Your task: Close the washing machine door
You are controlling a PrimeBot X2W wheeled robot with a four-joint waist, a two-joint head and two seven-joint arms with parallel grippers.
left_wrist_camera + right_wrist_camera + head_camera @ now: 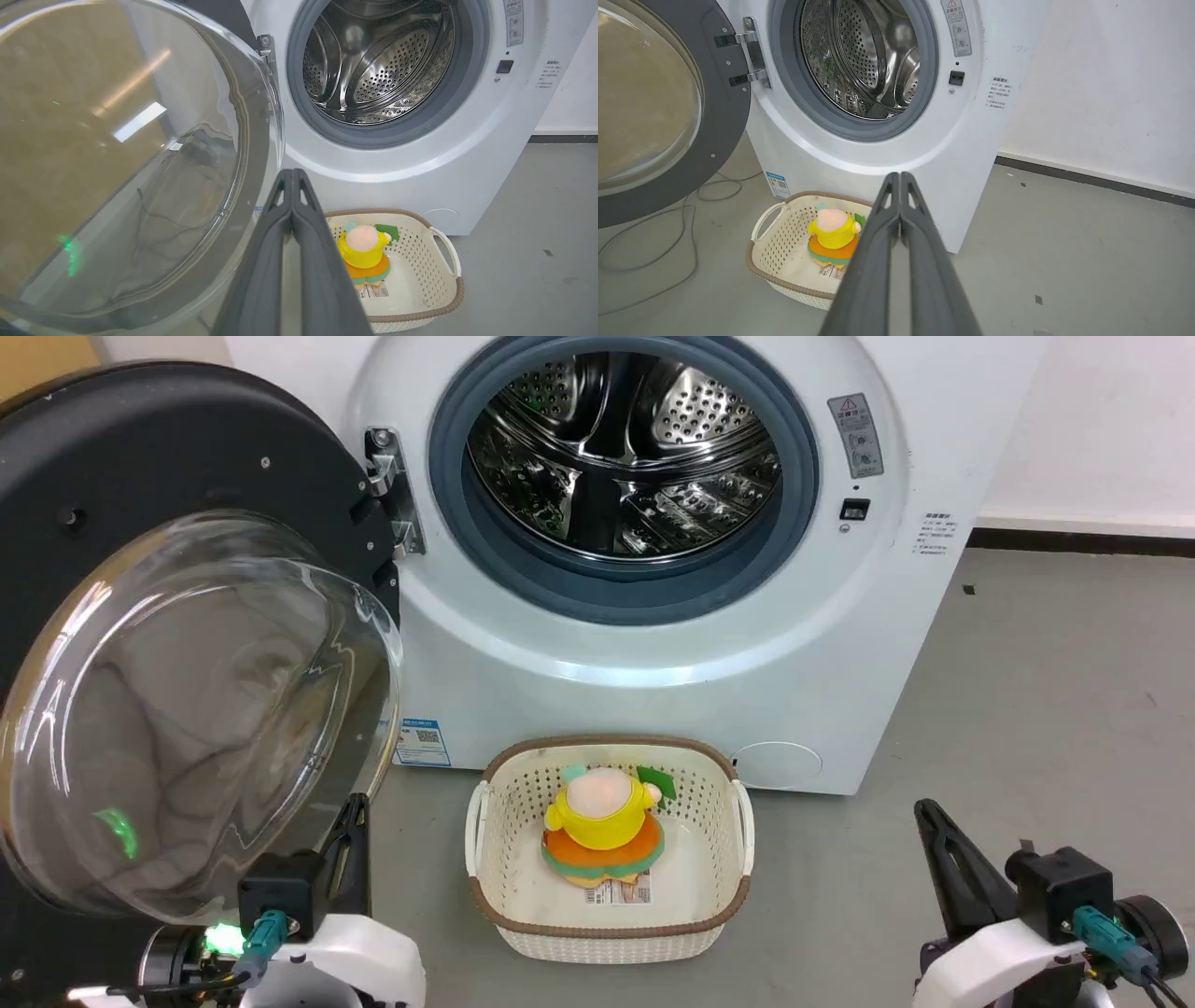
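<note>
The washing machine [672, 653] stands ahead, its steel drum [621, 448] exposed inside the grey gasket. The washing machine door [140, 467] is swung wide open to the left on its metal hinge [392, 490], its clear glass bowl [196, 709] bulging toward me. My left gripper [355, 807] is shut and empty at the lower left, just below the bowl's lower edge; in the left wrist view its tips [292, 173] meet beside the glass bowl [121, 154]. At the lower right my right gripper [926, 807] is shut and empty, well away from the door [719, 121].
A cream perforated basket [495, 896] with a yellow and orange plush toy [602, 831] sits on the grey floor right in front of the machine, between my arms. A cable [654, 261] lies on the floor under the door. A white wall [1101, 93] stands to the right.
</note>
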